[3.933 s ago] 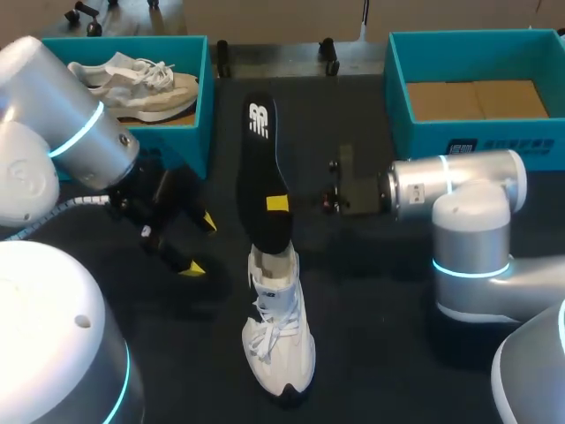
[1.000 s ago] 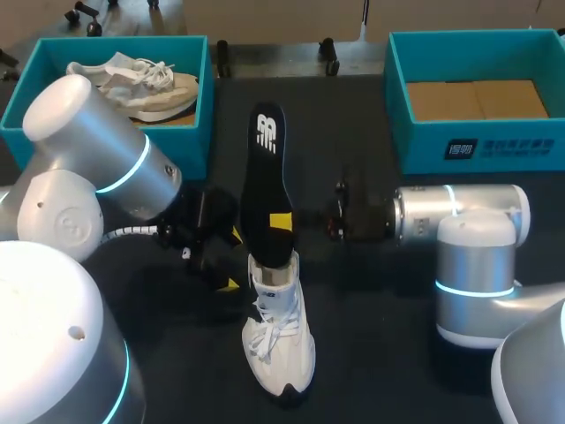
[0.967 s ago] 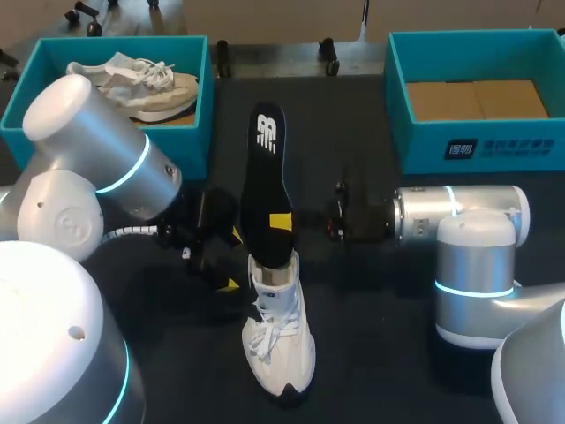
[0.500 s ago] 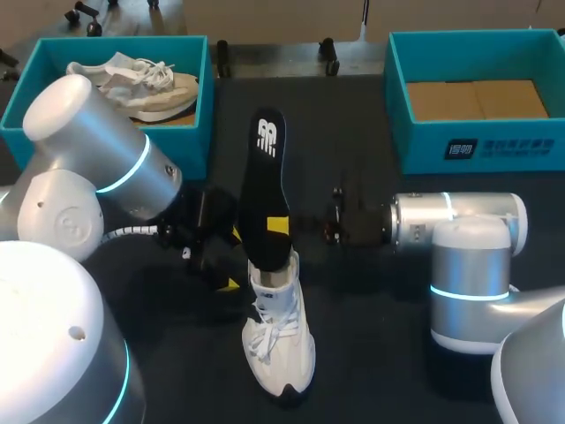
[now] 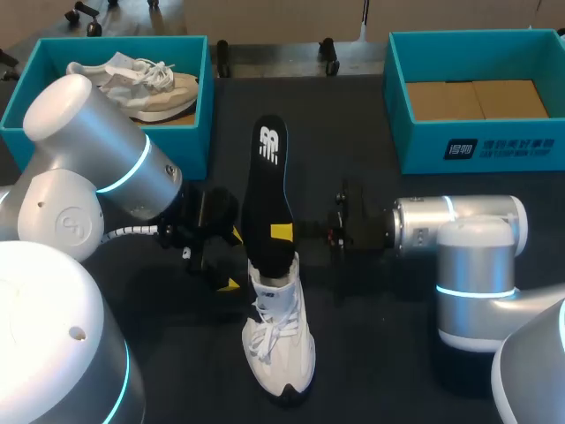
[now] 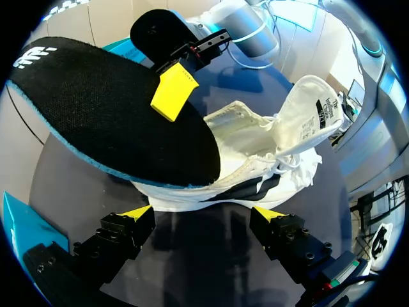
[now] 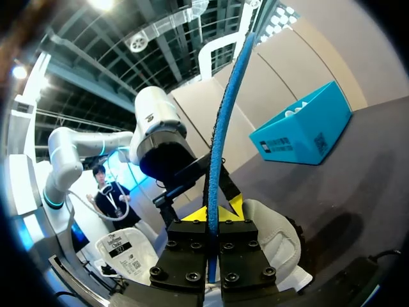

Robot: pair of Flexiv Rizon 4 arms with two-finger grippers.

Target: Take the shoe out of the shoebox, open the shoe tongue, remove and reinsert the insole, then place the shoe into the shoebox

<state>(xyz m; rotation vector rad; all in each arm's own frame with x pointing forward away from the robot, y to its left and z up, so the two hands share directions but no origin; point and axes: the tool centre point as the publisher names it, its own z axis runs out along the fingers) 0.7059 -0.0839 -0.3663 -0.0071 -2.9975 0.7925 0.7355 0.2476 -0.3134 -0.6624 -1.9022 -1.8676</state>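
Observation:
A white shoe [image 5: 279, 340] lies on the dark table with its toe toward the near edge. A black insole [image 5: 267, 185] stands tilted above it, its lower end inside the shoe's opening. My right gripper [image 5: 281, 231] is shut on the insole's lower part; in the right wrist view the insole [image 7: 223, 128] shows edge-on between the shut fingertips of that gripper [image 7: 213, 214]. My left gripper [image 5: 231, 260] stands open just left of the shoe's heel. In the left wrist view the shoe [image 6: 255, 163] and insole [image 6: 115, 121] lie ahead of the left gripper [image 6: 204, 214], with nothing between its fingers.
A teal shoebox [image 5: 201, 115] at the back left holds a second, beige shoe [image 5: 132, 79]. Another teal shoebox [image 5: 477, 146] at the back right has only a cardboard bottom showing. Both arms crowd the table's middle around the shoe.
My right gripper has shifted slightly toward the near edge, lowering the insole toward the shoe. My left arm, which came in beside the shoe earlier, has kept still over the last second.

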